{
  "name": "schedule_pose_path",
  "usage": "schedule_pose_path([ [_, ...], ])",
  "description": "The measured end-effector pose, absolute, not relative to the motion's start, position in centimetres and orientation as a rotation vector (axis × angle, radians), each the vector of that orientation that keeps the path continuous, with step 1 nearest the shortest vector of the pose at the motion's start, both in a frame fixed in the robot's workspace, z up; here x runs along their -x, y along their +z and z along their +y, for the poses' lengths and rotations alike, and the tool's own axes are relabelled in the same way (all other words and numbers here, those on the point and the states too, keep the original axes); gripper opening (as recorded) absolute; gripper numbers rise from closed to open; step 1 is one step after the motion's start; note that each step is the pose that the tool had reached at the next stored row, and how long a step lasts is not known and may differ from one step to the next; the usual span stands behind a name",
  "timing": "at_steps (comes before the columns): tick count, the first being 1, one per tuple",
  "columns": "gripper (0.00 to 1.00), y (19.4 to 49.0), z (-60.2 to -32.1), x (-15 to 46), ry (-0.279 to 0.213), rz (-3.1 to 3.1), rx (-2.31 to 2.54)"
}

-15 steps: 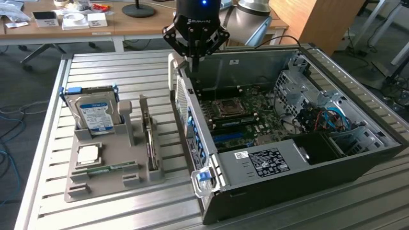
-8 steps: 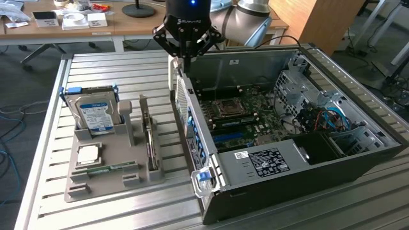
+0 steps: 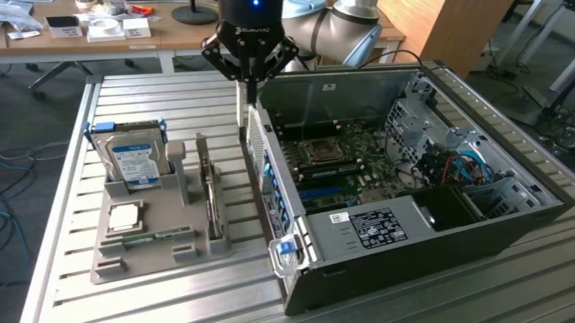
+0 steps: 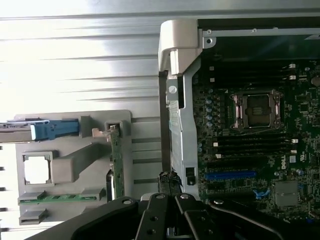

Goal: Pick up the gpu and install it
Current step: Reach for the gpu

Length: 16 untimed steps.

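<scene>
Exterior view: gripper (image 3: 244, 82) hangs by the back corner of the open pc case (image 3: 431, 222), on the exterior view's left. Jaws are pinched together on nothing. Card is seen edge-on and upright, standing in the tray. The empty fingertips are right at the case's left wall; can't tell if they touch the wall. Wrist view: gripper (image 4: 170, 196) over the seam where table (image 4: 75, 60) meets case wall. Gpu not on the motherboard (image 3: 341, 161) yet. Tray, apart from the gpu, has hard drive (image 3: 134, 158), memory stick (image 3: 155, 237) and cpu.
</scene>
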State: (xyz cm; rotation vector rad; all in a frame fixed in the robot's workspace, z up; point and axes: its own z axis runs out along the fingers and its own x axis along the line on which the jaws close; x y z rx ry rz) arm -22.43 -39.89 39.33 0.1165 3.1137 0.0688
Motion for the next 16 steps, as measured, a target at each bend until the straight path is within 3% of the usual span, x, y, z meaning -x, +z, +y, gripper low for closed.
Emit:
schedule_pose_path([
  [16,0.11,39.3,-39.9,25.8,0.069,3.114,-0.117],
])
